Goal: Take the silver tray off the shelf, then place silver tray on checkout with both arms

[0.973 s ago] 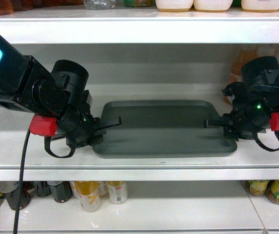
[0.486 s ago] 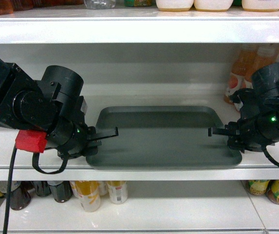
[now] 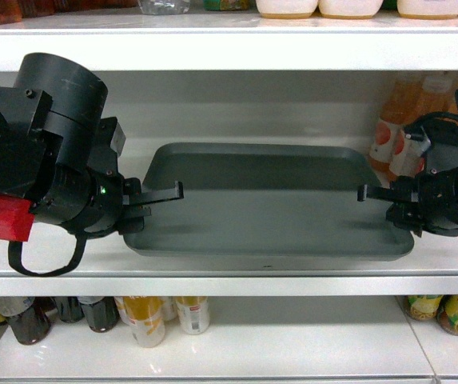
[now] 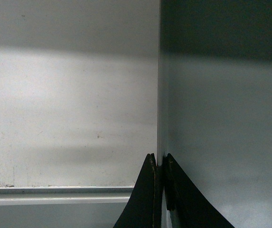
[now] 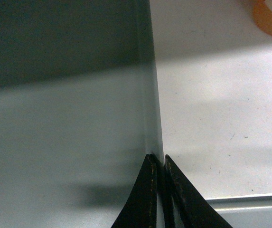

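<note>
The silver tray [image 3: 268,204], dark grey-green and flat, lies level over the white shelf [image 3: 213,264], its front edge at the shelf's lip. My left gripper [image 3: 150,200] is shut on the tray's left rim, and my right gripper [image 3: 382,198] is shut on its right rim. In the left wrist view the left gripper [image 4: 160,159] pinches the thin rim, with the tray [image 4: 226,118] to its right and the shelf [image 4: 69,109] to its left. In the right wrist view the right gripper [image 5: 158,159] pinches the rim between tray [image 5: 64,133] and shelf [image 5: 216,109]. The checkout is out of view.
An upper shelf board [image 3: 229,48] hangs close above the tray. Orange drink bottles [image 3: 388,140] stand at the back right of the shelf, one of them [image 5: 271,16] showing in the right wrist view. Bottles [image 3: 145,316] and jars [image 3: 444,312] stand at the left and right of the lower shelf.
Both grippers have drawn the tray forward toward the camera, up to the shelf's front lip. The arms look larger and sit wider apart. Both stay shut on the rims.
</note>
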Controlling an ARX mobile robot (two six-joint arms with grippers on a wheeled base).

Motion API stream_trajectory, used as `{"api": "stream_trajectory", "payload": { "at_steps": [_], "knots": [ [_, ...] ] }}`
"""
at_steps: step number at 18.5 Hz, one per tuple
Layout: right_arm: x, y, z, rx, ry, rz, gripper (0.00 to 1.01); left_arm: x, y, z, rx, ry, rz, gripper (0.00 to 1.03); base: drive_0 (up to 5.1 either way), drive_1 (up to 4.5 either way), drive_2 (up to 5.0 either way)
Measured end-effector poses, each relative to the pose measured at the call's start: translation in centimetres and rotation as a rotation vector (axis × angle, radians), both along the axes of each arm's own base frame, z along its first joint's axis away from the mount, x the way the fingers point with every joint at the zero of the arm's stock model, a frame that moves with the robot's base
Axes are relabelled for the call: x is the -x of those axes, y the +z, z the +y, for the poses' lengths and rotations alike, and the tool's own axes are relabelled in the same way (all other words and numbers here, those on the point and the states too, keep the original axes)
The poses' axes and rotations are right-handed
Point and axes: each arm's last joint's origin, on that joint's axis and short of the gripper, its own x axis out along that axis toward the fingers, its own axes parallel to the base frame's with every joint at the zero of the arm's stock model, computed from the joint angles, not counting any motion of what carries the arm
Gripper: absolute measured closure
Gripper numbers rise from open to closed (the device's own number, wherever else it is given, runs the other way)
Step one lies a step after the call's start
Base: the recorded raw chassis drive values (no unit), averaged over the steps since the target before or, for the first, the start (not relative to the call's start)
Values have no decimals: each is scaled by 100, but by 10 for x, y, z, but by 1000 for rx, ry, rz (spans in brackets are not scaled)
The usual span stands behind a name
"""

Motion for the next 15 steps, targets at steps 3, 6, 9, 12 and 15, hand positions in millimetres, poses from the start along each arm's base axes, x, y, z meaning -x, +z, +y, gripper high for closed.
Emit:
{"api": "stream_trajectory", "payload": {
  "at_steps": [3,6,9,12,15],
  "knots": [
    [10,0,1,18,-7,-2,97,8,-4,1,-6,-2,8,100,0,0,0],
    [12,-2,3,24,-1,5,97,11,-6,1,-12,1,17,100,0,0,0],
    [11,-2,3,24,-1,4,97,11,-7,1,-12,1,17,100,0,0,0],
    [11,-2,3,24,-1,3,97,11,-6,1,-12,1,17,100,0,0,0],
    [11,-2,3,24,-1,3,97,11,-6,1,-11,1,17,100,0,0,0]
  ]
}}
